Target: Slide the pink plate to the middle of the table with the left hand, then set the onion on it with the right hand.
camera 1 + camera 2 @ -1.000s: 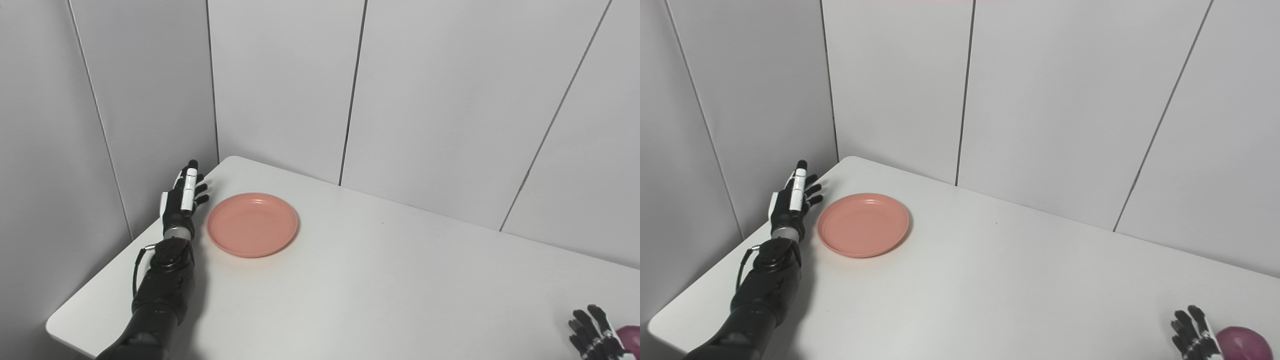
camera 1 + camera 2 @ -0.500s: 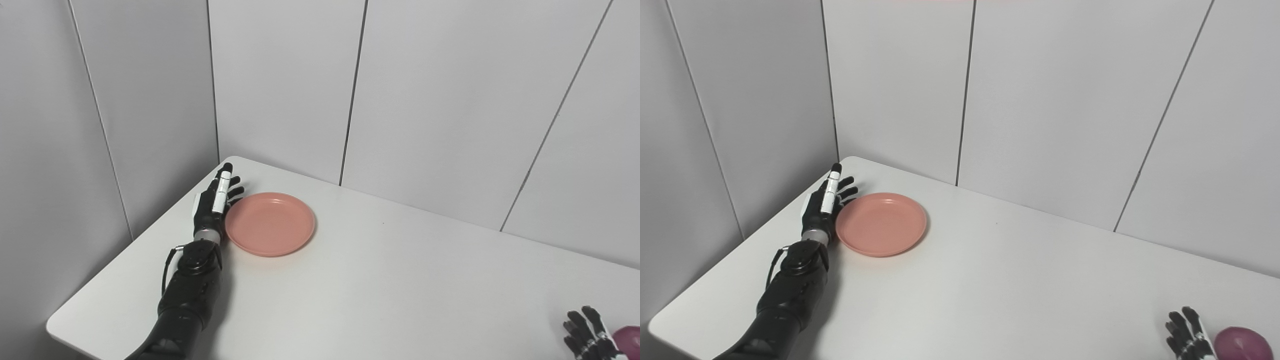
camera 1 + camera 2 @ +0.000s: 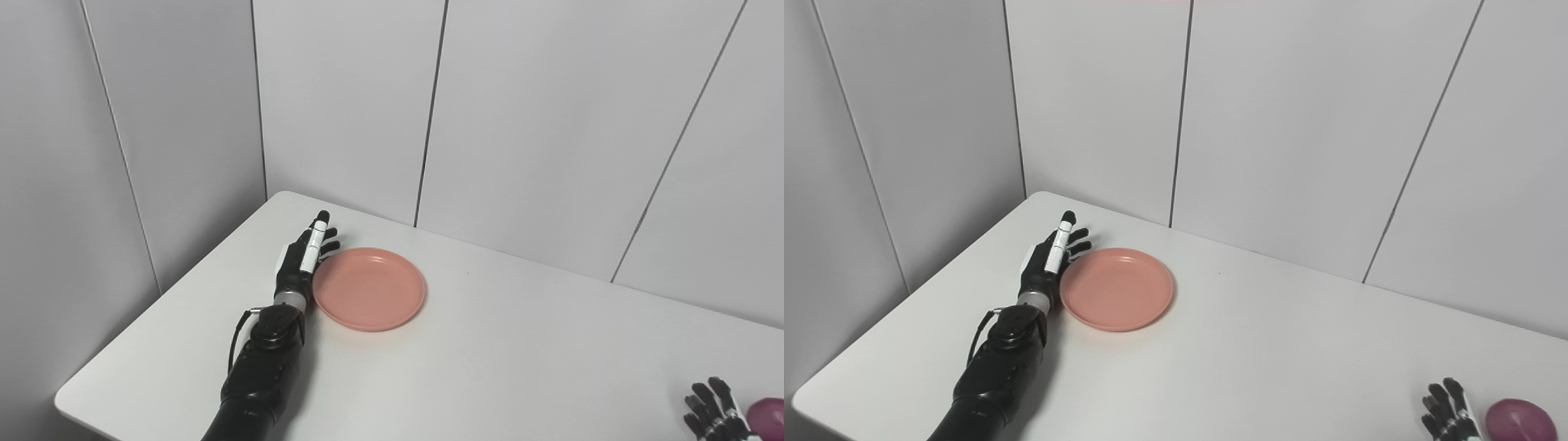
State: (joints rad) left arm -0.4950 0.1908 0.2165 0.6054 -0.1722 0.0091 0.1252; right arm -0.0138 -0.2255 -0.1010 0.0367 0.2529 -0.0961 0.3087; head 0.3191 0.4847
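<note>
The pink plate [image 3: 369,288] lies flat on the white table [image 3: 478,367], left of its middle. My left hand [image 3: 301,262] is open, fingers straight, its edge pressed against the plate's left rim. It also shows in the right eye view [image 3: 1046,263]. The purple onion [image 3: 1519,419] sits at the table's front right, mostly cut off in the left eye view [image 3: 770,410]. My right hand [image 3: 1450,416] is open with fingers spread, just left of the onion and apart from it, partly cut off by the bottom edge.
Grey wall panels [image 3: 343,104] close the table's back and left sides. The table's left front corner [image 3: 67,401] is near my left forearm [image 3: 263,373].
My left hand has swept right, reached the plate's left rim and pushed the plate to the right and slightly nearer. The right hand has drifted slightly left and lower beside the onion.
</note>
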